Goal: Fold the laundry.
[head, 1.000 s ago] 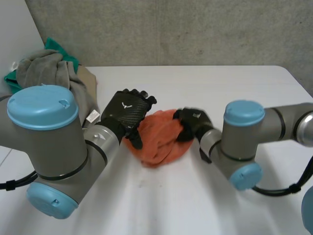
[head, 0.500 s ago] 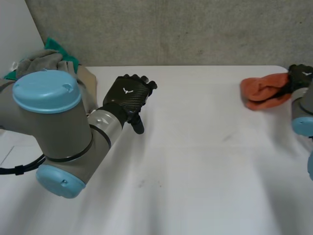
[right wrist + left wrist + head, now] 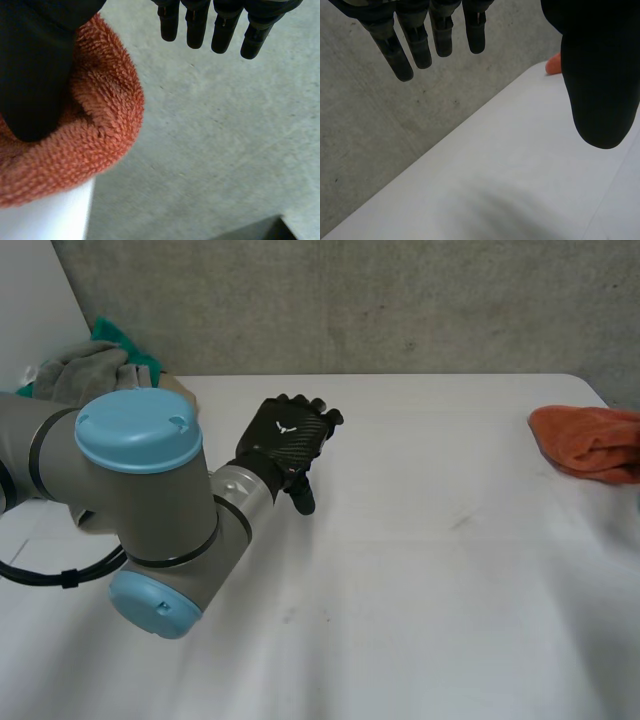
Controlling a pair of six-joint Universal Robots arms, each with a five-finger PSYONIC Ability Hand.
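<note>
In the head view, a white table [image 3: 400, 570] takes up the foreground, with a grey concrete floor beyond its far edge. The left arm [image 3: 140, 500] reaches in from the near left. Its left hand [image 3: 288, 437] is over the table just left of the middle, back upward, holding nothing. A folded orange towel [image 3: 590, 443] lies at the table's right edge, well apart from that hand. At the far left corner sits a heap of grey cloth [image 3: 85, 375] with a green cloth [image 3: 125, 340] behind it.

In the left wrist view, the left hand's fingers [image 3: 402, 55] hang straight and spread, with the thumb [image 3: 600, 75] wide of them. Below them are bare table and concrete, and a small bit of the orange towel shows beside the thumb.

In the right wrist view, the right hand [image 3: 35, 60] is wide: its fingers [image 3: 225, 30] are straight over the grey concrete floor [image 3: 225, 140], and its thumb rests in a fold of the orange towel at the table's edge.
</note>
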